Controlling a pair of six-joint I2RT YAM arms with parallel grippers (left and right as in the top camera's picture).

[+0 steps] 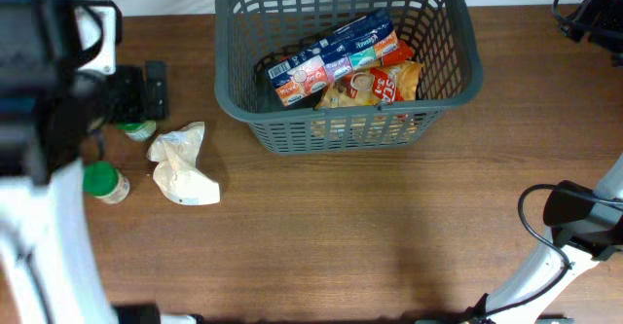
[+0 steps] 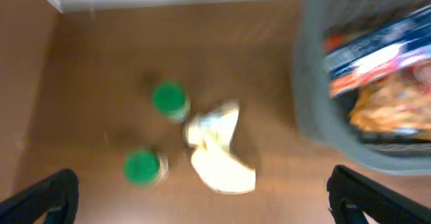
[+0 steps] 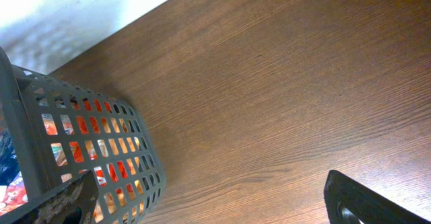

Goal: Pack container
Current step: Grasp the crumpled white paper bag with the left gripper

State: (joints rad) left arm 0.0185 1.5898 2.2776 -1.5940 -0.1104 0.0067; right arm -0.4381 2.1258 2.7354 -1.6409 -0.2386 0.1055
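Looming and blurred in the overhead view, the left arm [image 1: 44,81] stands well left of the container [image 1: 348,125], which sits at the far middle of the table [image 1: 389,227]. Inside the container lie blue-and-red boxed packs [image 1: 336,56] and an orange snack bag [image 1: 375,89]. Left of it are a crumpled white pouch [image 1: 180,163] and two green-lidded jars [image 1: 105,180]. The right arm [image 1: 584,217] is to its right.

From the left wrist, the left gripper [image 2: 209,200] is spread wide and holds nothing; the pouch and jars lie beyond it, left of the container [image 2: 316,103].

From the right wrist, the right gripper [image 3: 215,202] gapes wide and is likewise empty, over bare wood right of the container [image 3: 87,136].
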